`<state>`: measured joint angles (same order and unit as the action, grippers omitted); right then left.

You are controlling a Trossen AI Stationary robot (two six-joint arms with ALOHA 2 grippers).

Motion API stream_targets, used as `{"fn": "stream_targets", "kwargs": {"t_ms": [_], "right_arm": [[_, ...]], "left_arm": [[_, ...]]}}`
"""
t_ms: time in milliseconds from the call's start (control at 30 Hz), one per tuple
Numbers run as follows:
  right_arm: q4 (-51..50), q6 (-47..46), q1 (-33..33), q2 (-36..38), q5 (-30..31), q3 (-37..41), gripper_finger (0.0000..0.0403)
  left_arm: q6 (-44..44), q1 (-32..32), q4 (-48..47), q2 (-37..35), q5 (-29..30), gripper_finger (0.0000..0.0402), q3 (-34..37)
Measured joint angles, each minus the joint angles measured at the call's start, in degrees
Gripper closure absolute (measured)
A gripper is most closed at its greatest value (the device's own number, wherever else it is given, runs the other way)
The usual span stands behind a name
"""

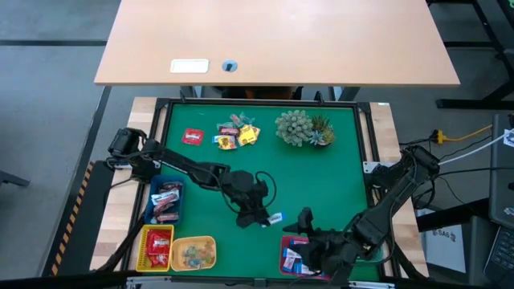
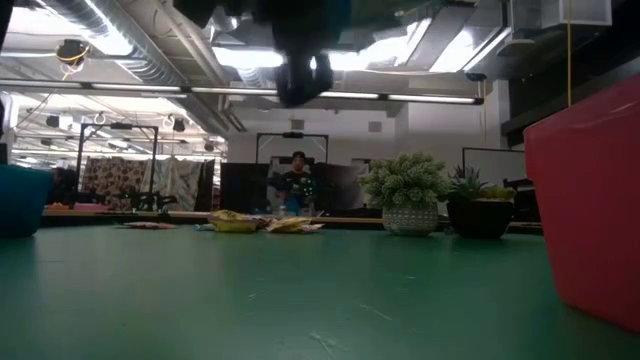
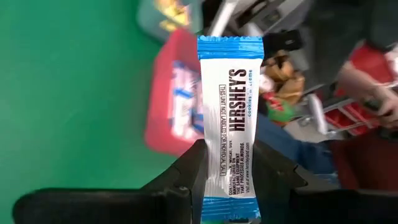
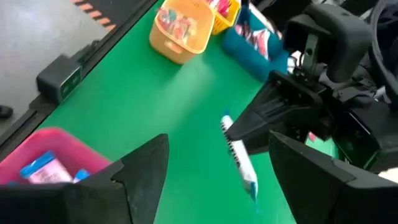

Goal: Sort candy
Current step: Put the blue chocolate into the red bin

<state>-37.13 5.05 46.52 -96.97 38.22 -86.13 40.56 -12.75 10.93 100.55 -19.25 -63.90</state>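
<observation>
My left gripper [image 1: 263,215] hangs over the middle of the green mat [image 1: 337,177], shut on a blue-and-white wrapped candy bar [image 3: 230,106]. That bar [image 1: 275,217] sticks out toward the table's right. My right gripper [image 1: 305,221] stands open just right of it, above the pink tray [image 1: 293,258], nothing between its fingers [image 4: 143,168]. The pink tray [image 4: 43,155] holds blue-and-white candy. More candy [image 1: 237,132] lies loose in a pile at the far side, with a red piece [image 1: 193,136] beside it. My left gripper pinches the bar between its two fingers [image 3: 189,171], which lie on its two long edges near one end [image 3: 214,177]. The rest of the bar reaches out past the fingertips. Seen from the right wrist, the bar [image 4: 239,158] slants and hangs clear of the mat.
At the near left stand a blue tray [image 1: 166,199], a yellow tray [image 1: 157,245] and an orange tray [image 1: 193,253], each with candy. A potted spiky plant [image 1: 303,128] stands at the far right of the mat. A person [image 2: 295,180] shows far behind the table.
</observation>
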Motion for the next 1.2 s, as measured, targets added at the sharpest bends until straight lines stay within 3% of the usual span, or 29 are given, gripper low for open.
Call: {"fn": "stream_targets", "kwargs": {"t_ms": [267, 467, 967, 1200], "right_arm": [[1.53, 2.96, -4.55, -0.02, -0.94, 0.00, 0.0127], [1.52, 2.99, -7.52, -0.02, -8.50, 0.00, 0.0127], [2.22, 5.80, -7.94, -2.60, -10.85, -0.02, 0.0128], [3.32, 7.33, -7.94, -3.52, -10.82, -0.02, 0.0186]], "left_arm": [[-0.13, -2.46, 6.83, -0.04, 0.02, 0.0309, -0.02], [-0.15, -3.63, 7.18, -0.06, 0.04, 0.0309, -0.02], [-0.25, -4.25, 7.60, -0.06, 0.30, 0.0309, -0.02], [-0.62, -4.29, 8.09, -0.08, 0.47, 0.0308, -0.02]]}}
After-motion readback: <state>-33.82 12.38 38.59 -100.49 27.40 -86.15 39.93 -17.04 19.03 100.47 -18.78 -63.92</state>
